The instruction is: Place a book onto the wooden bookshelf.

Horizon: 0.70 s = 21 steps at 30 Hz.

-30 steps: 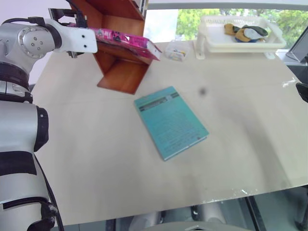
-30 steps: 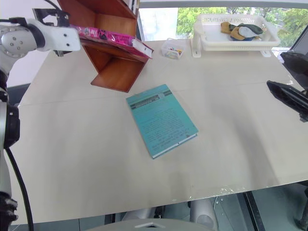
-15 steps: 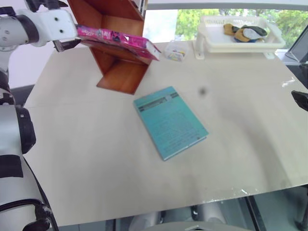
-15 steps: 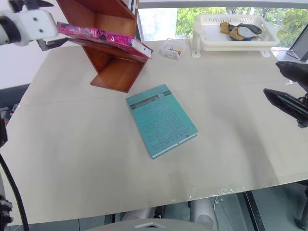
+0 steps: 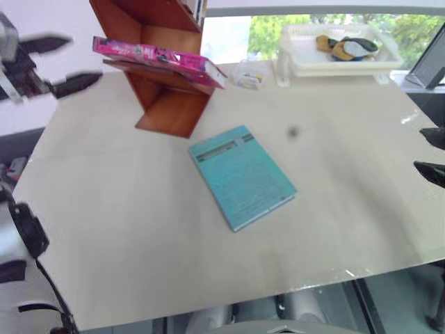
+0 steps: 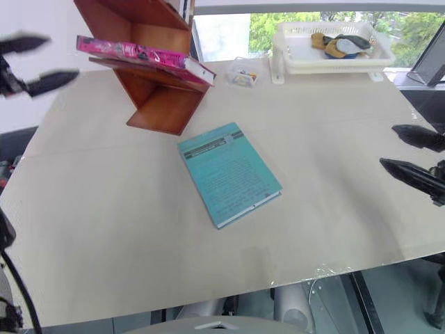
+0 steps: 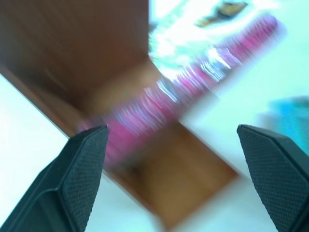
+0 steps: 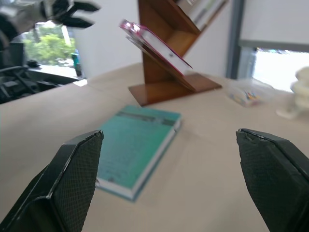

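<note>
The bright pink book point(image 5: 156, 54) lies on a slanted board of the reddish-brown wooden bookshelf point(image 5: 170, 108) at the table's far left, one end sticking out past the board to the left. My left gripper point(image 5: 66, 64) hangs to the left of the shelf, open and empty, apart from the book. In the left wrist view the book point(image 7: 193, 96) and shelf point(image 7: 63, 43) show blurred between its spread fingers point(image 7: 82, 179). At the table's right edge my right gripper point(image 6: 388, 146) is open and holds nothing.
A teal book point(image 5: 242, 176) lies flat in the middle of the table. A white plastic basket point(image 5: 337, 49) with several small items stands at the back right. Beside the basket sits a small clear box point(image 5: 249, 73).
My left gripper has drawn back to the left, away from the pink book's end, and rolled. The book stays on the shelf board. My right gripper has sunk a little.
</note>
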Each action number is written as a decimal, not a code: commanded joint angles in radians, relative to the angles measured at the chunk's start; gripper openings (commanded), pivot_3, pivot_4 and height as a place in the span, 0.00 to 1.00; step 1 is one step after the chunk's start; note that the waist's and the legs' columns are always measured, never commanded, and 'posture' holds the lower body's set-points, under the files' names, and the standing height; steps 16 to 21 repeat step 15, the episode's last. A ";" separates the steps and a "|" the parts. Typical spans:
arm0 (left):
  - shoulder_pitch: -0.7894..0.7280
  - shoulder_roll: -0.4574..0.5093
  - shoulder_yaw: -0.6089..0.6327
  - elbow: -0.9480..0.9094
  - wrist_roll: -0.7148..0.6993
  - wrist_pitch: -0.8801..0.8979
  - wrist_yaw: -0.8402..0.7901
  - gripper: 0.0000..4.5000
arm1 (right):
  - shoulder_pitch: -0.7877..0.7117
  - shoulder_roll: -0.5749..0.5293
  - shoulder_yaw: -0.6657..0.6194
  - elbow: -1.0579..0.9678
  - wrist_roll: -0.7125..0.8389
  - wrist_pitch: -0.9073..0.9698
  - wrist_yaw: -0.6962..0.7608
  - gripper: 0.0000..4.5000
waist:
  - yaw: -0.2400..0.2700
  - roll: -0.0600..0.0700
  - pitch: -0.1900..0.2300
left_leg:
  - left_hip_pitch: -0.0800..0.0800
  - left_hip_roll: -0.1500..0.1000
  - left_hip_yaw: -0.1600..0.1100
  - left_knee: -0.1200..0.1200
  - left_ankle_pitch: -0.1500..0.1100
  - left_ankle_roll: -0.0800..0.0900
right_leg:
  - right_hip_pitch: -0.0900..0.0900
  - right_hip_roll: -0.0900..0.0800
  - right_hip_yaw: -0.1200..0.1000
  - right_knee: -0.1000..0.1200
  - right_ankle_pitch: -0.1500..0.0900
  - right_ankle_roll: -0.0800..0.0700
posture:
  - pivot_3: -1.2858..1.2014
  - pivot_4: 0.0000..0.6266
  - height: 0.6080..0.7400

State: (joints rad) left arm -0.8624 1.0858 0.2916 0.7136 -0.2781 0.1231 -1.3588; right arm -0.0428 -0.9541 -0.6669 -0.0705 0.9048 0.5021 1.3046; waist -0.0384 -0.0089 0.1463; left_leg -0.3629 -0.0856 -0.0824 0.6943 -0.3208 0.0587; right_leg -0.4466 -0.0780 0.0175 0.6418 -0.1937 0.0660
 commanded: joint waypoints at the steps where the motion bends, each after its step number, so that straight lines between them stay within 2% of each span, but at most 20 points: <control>1: 0.331 0.000 0.194 -0.354 -0.163 0.260 0.015 0.99 | 0.029 -0.008 -0.013 0.042 -0.052 -0.049 0.043 1.00 | -0.006 0.000 0.000 | -0.001 0.001 0.000 0.000 0.000 0.000 | 0.000 0.000 0.000 -0.001 0.000 0.000 | 0.52 0.24 1.00; 3: 0.509 -0.056 0.255 -0.494 -0.196 0.313 0.075 0.99 | 0.047 -0.004 -0.013 0.059 -0.066 -0.057 0.055 1.00 | -0.001 0.000 0.000 | 0.001 0.001 0.001 -0.001 0.000 0.000 | 0.000 -0.003 0.002 -0.001 0.000 0.000 | 0.52 0.24 1.00; 8: 0.731 -0.182 0.311 -0.651 -0.236 0.367 0.209 0.99 | 0.096 0.010 -0.015 0.087 -0.102 -0.079 0.068 1.00 | 0.027 -0.001 -0.001 | 0.002 0.002 0.001 -0.001 0.000 0.000 | 0.001 -0.004 0.002 -0.004 0.000 -0.001 | 0.52 0.24 1.00; 14: 0.852 -0.219 0.295 -0.748 -0.261 0.404 0.259 0.99 | 0.159 0.021 -0.008 0.149 -0.177 -0.149 0.084 1.00 | 0.051 -0.001 -0.001 | 0.002 0.002 0.001 -0.002 0.000 -0.001 | 0.002 -0.005 0.001 -0.005 0.001 -0.001 | 0.52 0.24 1.00; 21: 0.854 -0.215 0.289 -0.746 -0.259 0.399 0.258 0.99 | 0.162 0.022 -0.006 0.157 -0.186 -0.159 0.083 1.00 | 0.051 -0.001 -0.001 | 0.002 0.001 0.001 -0.002 0.000 -0.001 | 0.002 -0.005 0.001 -0.005 0.001 -0.001 | 0.52 0.24 1.00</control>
